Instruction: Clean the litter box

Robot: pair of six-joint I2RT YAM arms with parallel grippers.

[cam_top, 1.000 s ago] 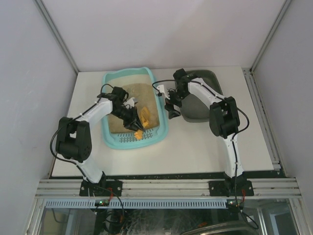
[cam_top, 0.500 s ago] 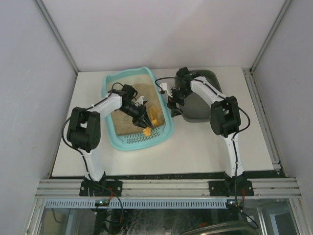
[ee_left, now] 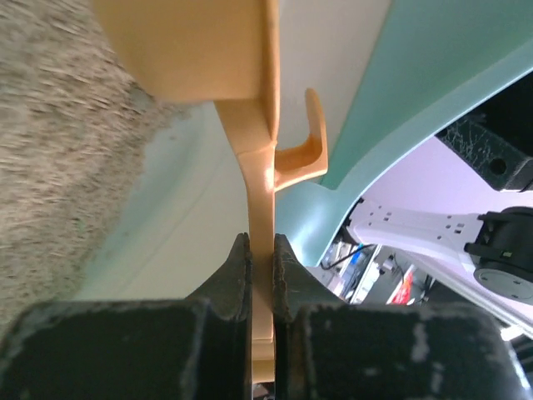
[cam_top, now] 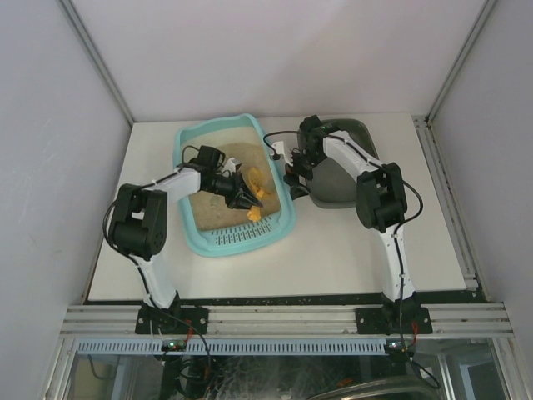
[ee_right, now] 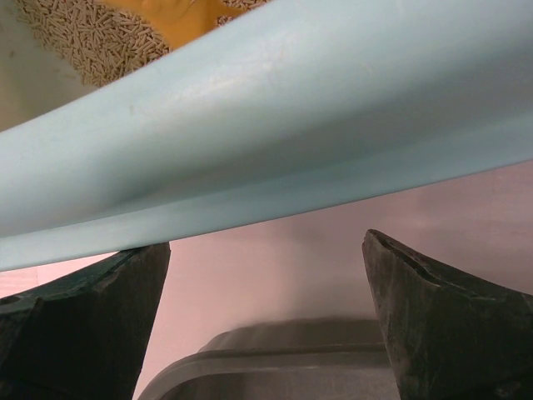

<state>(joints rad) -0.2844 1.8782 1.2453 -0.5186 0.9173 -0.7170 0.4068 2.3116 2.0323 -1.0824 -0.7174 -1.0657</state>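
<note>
We found the large light-teal rectangular plastic litter box [cam_top: 241, 239] lying on the white counter [cam_top: 350, 250], left of centre. It was turned a little askew, with its slotted grate end toward the near edge. Tan pellet litter [cam_top: 218, 208] covered its floor. Just beside its right long side lay a dark grey plastic tray [cam_top: 343, 179], partly hidden under the right arm.

The left tool [ee_left: 261, 250] reached into the box from the left and was clamped narrow on the flat handle of an orange plastic scoop [ee_left: 191, 50]. In the left wrist view its black fingers [ee_left: 226, 287] pressed that handle from both sides and a small hook stood out from the handle. The scoop's wide part filled the top of the view, above blurred litter and bare teal floor. From above, the scoop sat over the right half of the box, near its right wall. We could not tell whether it touched the litter.

The right tool [ee_right: 266, 250] stood wide, with nothing between its fingers. It sat outside the box's right rim, between the box and the grey tray. In the right wrist view the teal rim ran across just beyond the fingertips. The left fingertip was right at the rim's lower edge, but we could not tell whether they touched. The grey tray's edge showed low in that view.
</note>
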